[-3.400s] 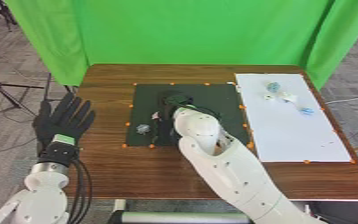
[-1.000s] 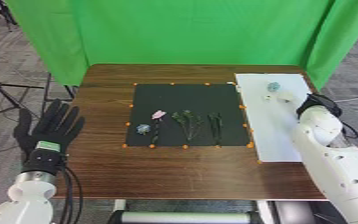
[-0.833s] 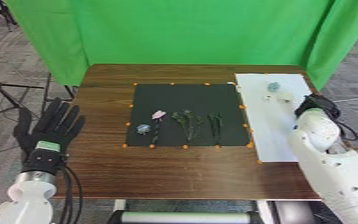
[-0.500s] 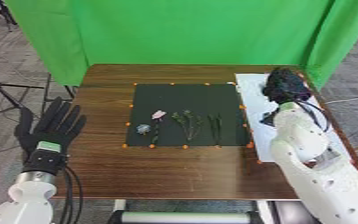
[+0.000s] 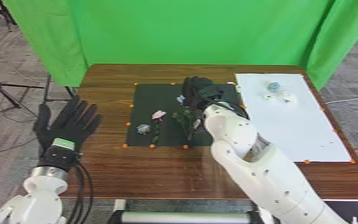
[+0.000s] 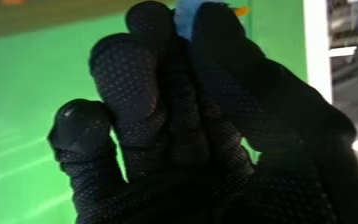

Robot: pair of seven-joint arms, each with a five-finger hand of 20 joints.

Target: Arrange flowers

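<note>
My right hand (image 5: 202, 92) is over the upper part of the black mat (image 5: 149, 92), a light blue flower (image 5: 181, 99) at its fingertips. In the right wrist view, the thumb and fingers of my right hand (image 6: 189, 115) pinch that blue flower (image 6: 188, 16). A pink flower (image 5: 159, 115) and another blue flower (image 5: 143, 129) lie on the mat's left half, with green sprigs (image 5: 181, 121) beside them, partly covered by the right arm. My left hand (image 5: 68, 126) is off the table's left side, fingers straight and spread.
The white sheet (image 5: 295, 135) on the right holds one more blue flower (image 5: 274, 86) and small white flowers (image 5: 287, 97) near its far end. Orange markers (image 5: 185, 147) line the mat's edges. A green curtain (image 5: 189, 35) hangs behind the table (image 5: 193, 175).
My right hand was over the white sheet and has swung left to the mat, carrying the blue flower that lay lower on the sheet. My left hand has shifted slightly right.
</note>
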